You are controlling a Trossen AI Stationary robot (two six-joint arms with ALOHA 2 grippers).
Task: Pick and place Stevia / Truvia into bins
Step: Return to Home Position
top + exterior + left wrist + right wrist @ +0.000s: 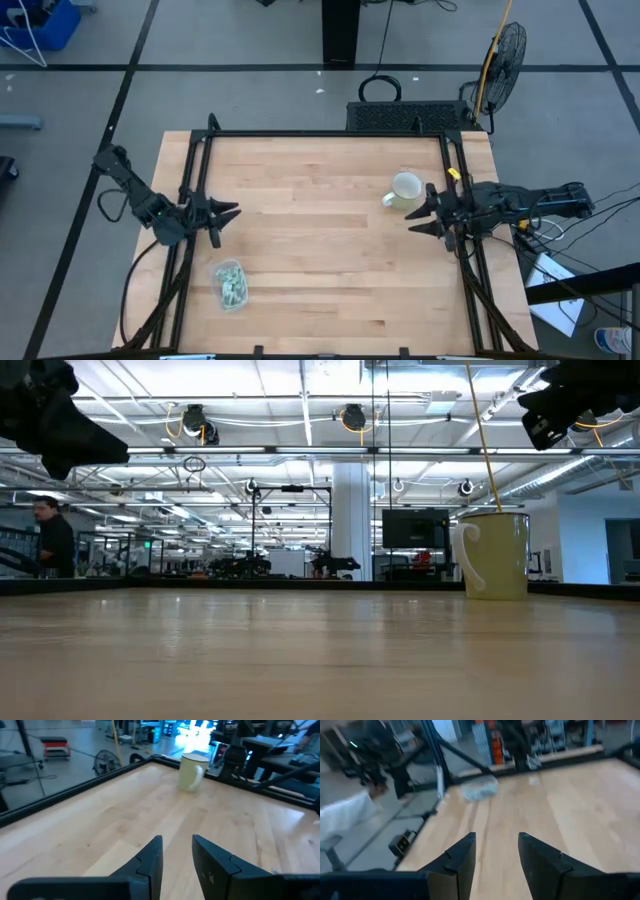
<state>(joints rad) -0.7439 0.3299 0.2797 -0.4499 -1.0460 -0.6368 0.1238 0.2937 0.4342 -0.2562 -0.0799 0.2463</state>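
Left gripper (228, 212) fingers parted, empty. Clear bin (217, 271) near it, toward front table edge. Stevia packets (232, 288) inside, count unreadable. Right gripper (419, 216) parted, empty, mug (404, 190) just beside. Bin blurred in right wrist view.

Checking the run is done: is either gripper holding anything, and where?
Nothing is held: left gripper and right gripper are both open and empty. The packets lie in the clear bin.

Packets (232, 288) in the bin (218, 270) blur together uncountably.
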